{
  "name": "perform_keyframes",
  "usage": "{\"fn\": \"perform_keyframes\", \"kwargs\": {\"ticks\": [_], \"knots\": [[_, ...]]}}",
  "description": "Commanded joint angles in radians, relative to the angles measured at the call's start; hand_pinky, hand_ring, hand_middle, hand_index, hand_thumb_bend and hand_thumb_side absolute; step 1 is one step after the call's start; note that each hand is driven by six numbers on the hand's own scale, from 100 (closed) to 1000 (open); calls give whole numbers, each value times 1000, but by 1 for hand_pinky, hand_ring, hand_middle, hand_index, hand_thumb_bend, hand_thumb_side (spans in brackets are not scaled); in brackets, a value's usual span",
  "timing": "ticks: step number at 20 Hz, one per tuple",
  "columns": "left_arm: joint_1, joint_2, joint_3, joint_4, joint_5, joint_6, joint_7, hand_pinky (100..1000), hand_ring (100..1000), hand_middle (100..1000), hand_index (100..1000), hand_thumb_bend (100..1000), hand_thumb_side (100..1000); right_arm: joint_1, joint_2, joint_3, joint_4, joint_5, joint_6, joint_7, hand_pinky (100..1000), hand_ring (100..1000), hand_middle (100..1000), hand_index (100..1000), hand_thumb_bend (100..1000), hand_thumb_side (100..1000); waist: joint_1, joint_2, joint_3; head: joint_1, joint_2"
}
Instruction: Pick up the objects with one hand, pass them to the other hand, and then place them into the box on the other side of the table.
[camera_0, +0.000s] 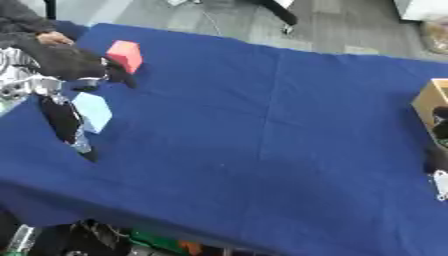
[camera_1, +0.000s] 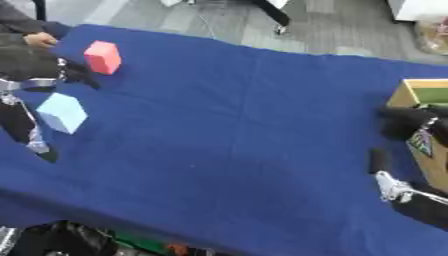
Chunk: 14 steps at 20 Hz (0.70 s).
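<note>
A light blue block (camera_1: 61, 112) sits tilted at the table's left side, below the spread thumb and straight black fingers (camera_1: 19, 122) of my left hand (camera_0: 59, 117). The thumb points toward the near edge and the fingers point right, behind the block; I cannot tell whether it rests on the cloth. A red block (camera_0: 125, 55) stands further back, just beyond that hand's fingers (camera_0: 118, 77). At the right edge is the wooden box (camera_1: 401, 95) with a green inside. My right hand (camera_1: 404, 124) hovers beside the box's near left corner, fingers relaxed and holding nothing.
A blue cloth covers the table (camera_0: 262, 140), wide and bare between the two hands. Dark clutter (camera_0: 131, 240) shows below the near edge. Grey floor and a black stand leg (camera_0: 284, 15) lie beyond the far edge.
</note>
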Motion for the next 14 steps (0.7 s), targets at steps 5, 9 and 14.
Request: {"fn": "perform_keyframes", "kwargs": {"ticks": [5, 9, 14], "knots": [[-54, -15, 7, 210, -66, -9, 27, 906, 873, 844, 927, 875, 296, -2, -12, -4, -21, -1, 4, 4, 400, 483, 506, 786, 106, 309, 14, -22, -3, 17, -2], [-80, -41, 12, 322, -93, -14, 59, 904, 868, 837, 920, 857, 286, 2, -10, 0, -21, -2, 5, 7, 399, 481, 504, 783, 102, 311, 13, -22, -4, 19, -2], [-119, -80, 13, 439, -125, -17, 67, 904, 870, 840, 923, 845, 286, 5, -6, 6, -21, -6, 6, 13, 396, 478, 501, 780, 100, 315, 9, -22, -4, 23, -2]]}}
